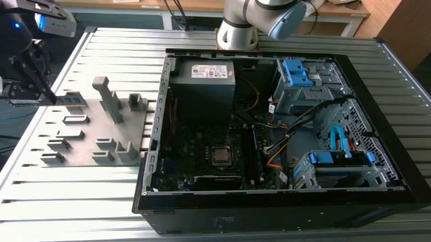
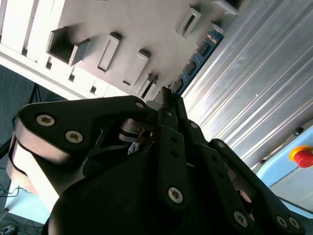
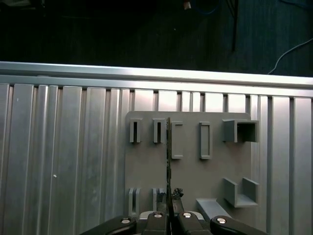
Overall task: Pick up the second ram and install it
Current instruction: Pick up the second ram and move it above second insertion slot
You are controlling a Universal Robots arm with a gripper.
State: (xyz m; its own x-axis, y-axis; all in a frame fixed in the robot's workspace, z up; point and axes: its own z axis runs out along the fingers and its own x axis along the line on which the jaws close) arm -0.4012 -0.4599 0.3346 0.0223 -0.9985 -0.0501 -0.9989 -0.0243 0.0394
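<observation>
The gripper (image 3: 169, 200) is seen closed narrowly on the second ram (image 3: 168, 156), which is pinched near its middle between the two fingers (image 3: 178, 195). In the first wrist view the stick is shown edge-on as a thin dark line running out from the fingertips over the grey holder plate (image 3: 195, 176), between two rows of slotted blocks. In the second wrist view the blue circuit board of the second ram is made out beyond the gripper (image 2: 168, 95), near the plate's edge (image 2: 146, 29). Whether the stick's far end touches the plate cannot be told.

In the exterior view the gripper (image 1: 34, 75) is placed at the edge of the slatted metal bench (image 1: 81, 201) at the exterior view's left, just beside the holder plate (image 1: 84, 143). A tall grey block (image 1: 108, 98) is stood on that plate, between the gripper and the open computer case (image 1: 269, 217). The case is laid on the middle of the bench, with its motherboard (image 1: 215, 146) and blue drive brackets (image 1: 296, 70) exposed.

The stick itself is plainly seen in the exterior view beside the dark gripper. The arm's base (image 1: 235, 30) is cut off at the bench's far edge.
</observation>
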